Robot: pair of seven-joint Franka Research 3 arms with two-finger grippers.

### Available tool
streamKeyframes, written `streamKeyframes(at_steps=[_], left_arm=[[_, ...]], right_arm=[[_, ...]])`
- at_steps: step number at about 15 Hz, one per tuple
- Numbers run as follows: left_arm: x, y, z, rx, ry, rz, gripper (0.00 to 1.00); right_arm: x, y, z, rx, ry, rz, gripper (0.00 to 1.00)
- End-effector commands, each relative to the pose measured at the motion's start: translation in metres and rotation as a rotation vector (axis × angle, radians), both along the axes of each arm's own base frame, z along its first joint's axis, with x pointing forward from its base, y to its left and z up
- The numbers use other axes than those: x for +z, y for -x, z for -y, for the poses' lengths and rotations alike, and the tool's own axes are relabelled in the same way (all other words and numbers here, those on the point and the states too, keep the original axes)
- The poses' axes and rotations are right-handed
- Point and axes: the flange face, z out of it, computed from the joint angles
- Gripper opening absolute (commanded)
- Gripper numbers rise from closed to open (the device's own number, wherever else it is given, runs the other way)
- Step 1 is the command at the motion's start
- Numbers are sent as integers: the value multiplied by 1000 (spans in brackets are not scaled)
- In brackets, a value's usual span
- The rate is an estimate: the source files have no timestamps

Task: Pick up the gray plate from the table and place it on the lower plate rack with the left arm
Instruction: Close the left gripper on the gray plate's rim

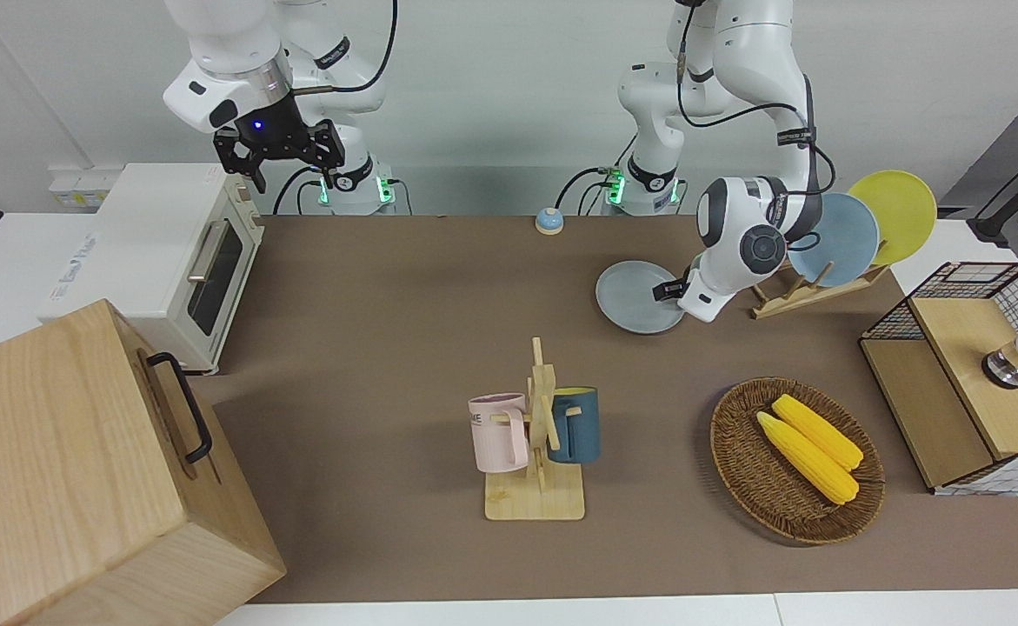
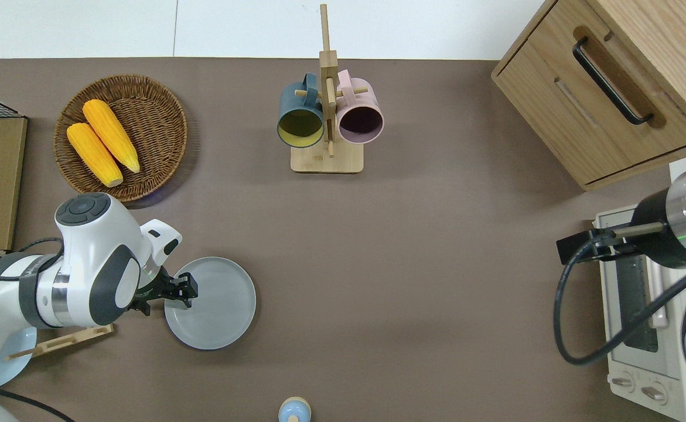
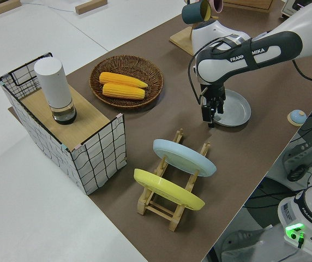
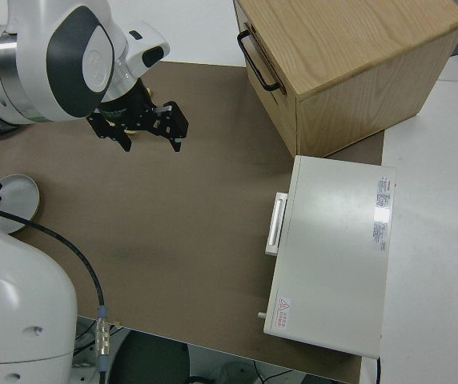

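A brown desk (image 2: 436, 264) carried, going across the overhead view from the left arm's end, one wire-sided wooden box (image 1: 961, 382), one woven basket (image 2: 161, 99) with two ears of corn (image 2: 102, 140), one light-wood lower plate rack (image 3: 169, 204), one gray plate (image 2: 219, 310), one small blue bell (image 2: 294, 410), one wooden mug stand (image 2: 327, 117) hung with two mugs, one dark blue (image 2: 300, 114) and one pink (image 2: 360, 117), then one wooden drawer cabinet (image 2: 612, 88) and one white toaster oven (image 2: 641, 328). Three plates were in sight: the gray plate lay flat on the desk, beside the rack toward the right arm's end, while a sky-blue plate (image 3: 183, 156) and a yellow plate (image 3: 167, 188) leaned in the rack's slots. The left pincer (image 2: 182, 289) was low at the gray plate's rim on the side facing the rack, its fingers wide apart; whether they straddled the rim could not be told. The right arm was parked, its pincer (image 1: 281, 149) spread wide and holding nothing. The left side view showed the left pincer pointing down at a slant at the plate's edge and a white cylinder (image 3: 55, 90) standing on the box, which the overhead view did not show. The front view showed both racked plates whole, where the overhead view caught only a sliver of the blue one.
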Motion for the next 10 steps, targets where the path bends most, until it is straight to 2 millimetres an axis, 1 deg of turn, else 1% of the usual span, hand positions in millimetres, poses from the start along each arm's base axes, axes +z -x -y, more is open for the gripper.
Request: streamKeyframes(at_steps=[1,3,7,8,10], left_arm=[[-6,1,0,31,10,6,204],[-6,1,0,33,12,6,1],[-1,-3,-3,40,16,15,0],[3,-4,-5,40,18,15,0],[18,-12,-4,40,20,27,0]], right_arm=[[4,3,4,-5,-2,-5,987],[4,3,4,-5,-2,-5,990],[4,3,4,-5,-2,-5,990],[4,3,4,-5,-2,-5,990],[4,3,3,-3,-2,-5,987]])
